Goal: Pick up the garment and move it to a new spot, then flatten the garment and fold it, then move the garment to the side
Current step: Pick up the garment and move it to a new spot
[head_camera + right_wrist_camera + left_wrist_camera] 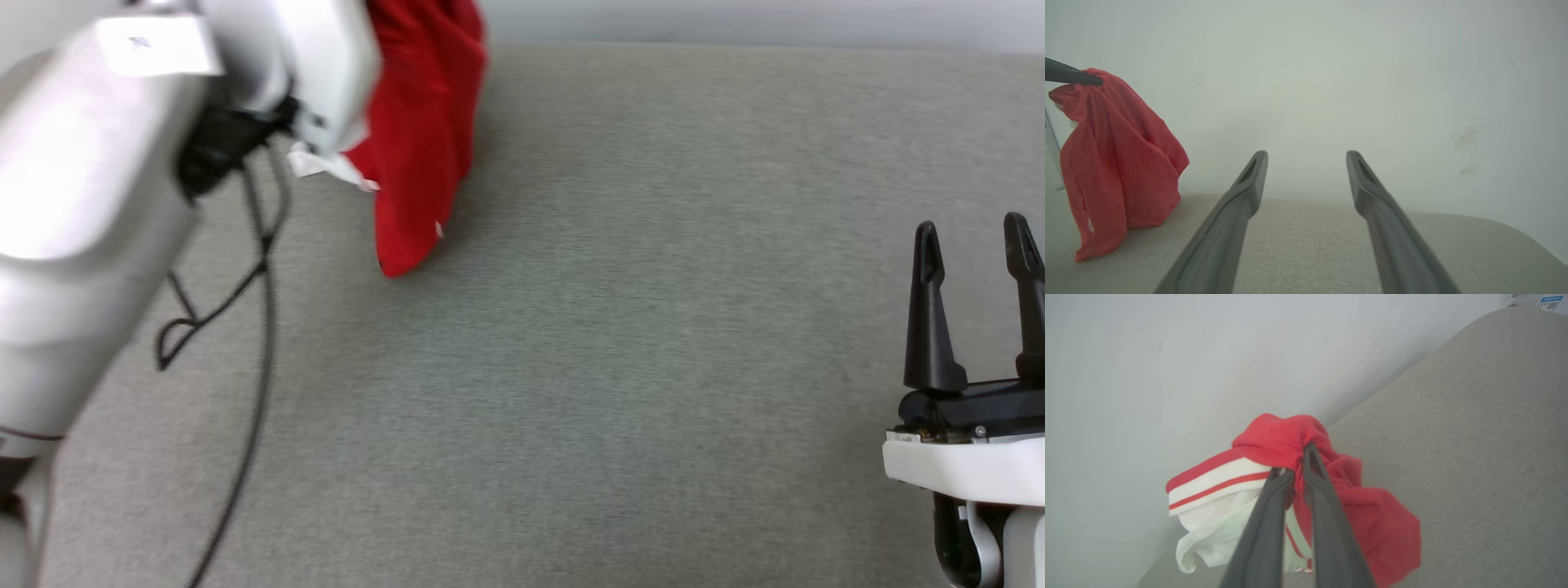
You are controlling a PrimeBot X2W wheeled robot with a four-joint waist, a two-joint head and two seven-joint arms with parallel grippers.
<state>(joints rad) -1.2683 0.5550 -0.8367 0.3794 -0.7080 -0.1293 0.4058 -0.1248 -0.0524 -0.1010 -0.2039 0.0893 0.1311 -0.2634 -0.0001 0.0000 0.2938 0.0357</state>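
While left jaws clamp hanging garment [1274,437], right jaws gape well clear.

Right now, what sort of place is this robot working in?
Probably an indoor test room rather than a home: a broad grey fabric-covered surface, a bare pale wall right behind it, and a loose black cable trailing by the left arm.

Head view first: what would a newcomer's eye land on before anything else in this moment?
The red garment stands out at once, hanging bunched at the upper left from the left gripper, whose fingers are pinched shut on a fold. A white sleeve with red stripes shows beside the grip. The right gripper waits open at the lower right, well apart from the cloth, over the grey surface.
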